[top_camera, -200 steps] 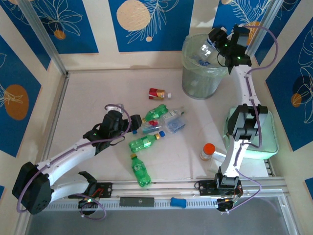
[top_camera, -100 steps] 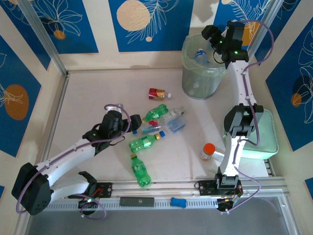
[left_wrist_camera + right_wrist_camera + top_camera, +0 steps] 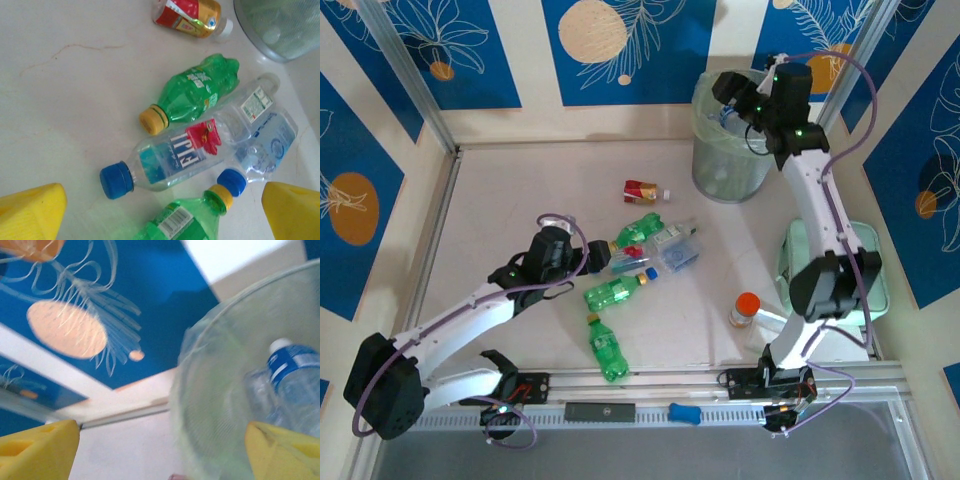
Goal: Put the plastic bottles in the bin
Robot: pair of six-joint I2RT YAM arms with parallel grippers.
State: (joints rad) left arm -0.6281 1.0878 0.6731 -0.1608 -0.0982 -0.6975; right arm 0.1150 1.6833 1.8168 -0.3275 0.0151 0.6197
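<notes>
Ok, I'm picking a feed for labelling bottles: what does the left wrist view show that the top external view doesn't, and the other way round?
Left wrist alone: readable lettering on the clear blue-capped plastic bottle, and the left pincer's yellow fingertips. Top external alone: the squat clear container with an orange cap, the green plastic bottle nearest the rail, and the open right pincer. Both: the red-and-gold plastic bottle and the translucent grey-green round bin.

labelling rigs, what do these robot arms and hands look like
Both the left arm and right arm have white links, black joint housings, looping purple cables and small green lights. The left hand and right hand are black with blocky yellow fingers.
</notes>
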